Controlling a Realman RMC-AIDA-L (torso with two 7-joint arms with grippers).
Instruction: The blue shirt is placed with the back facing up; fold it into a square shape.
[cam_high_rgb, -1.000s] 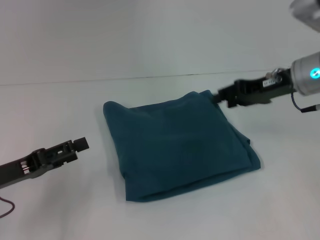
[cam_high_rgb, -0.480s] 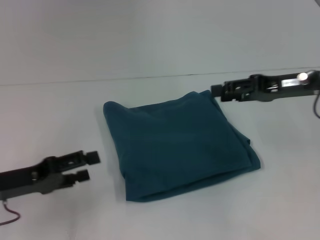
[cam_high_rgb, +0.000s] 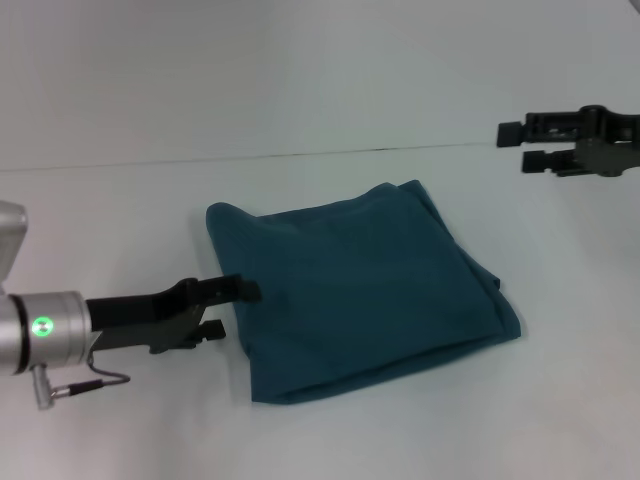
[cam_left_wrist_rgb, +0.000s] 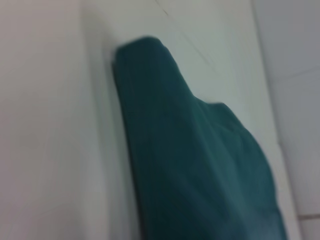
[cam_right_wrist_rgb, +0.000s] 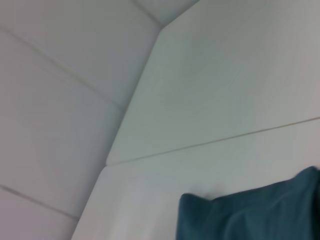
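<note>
One blue shirt (cam_high_rgb: 360, 290), folded into a rough square bundle, flat on the white table (cam_high_rgb: 120, 220); two grippers, one on each side of it. Nearest, at the shirt's left edge: left gripper (cam_high_rgb: 232, 308), fingers spread, upper fingertip reaching just onto the fabric's border, lower one just short of it, nothing pinched. Plain teal fabric only, no lettering visible, layered edges stacked along the shirt's near and right sides. Same bundle seen lengthwise in the left wrist view (cam_left_wrist_rgb: 200, 165), and only a corner of it in the right wrist view (cam_right_wrist_rgb: 250, 212). Farthest, beyond the shirt's far right corner and well apart from it: right gripper (cam_high_rgb: 518, 146), raised, fingers parted, empty.
</note>
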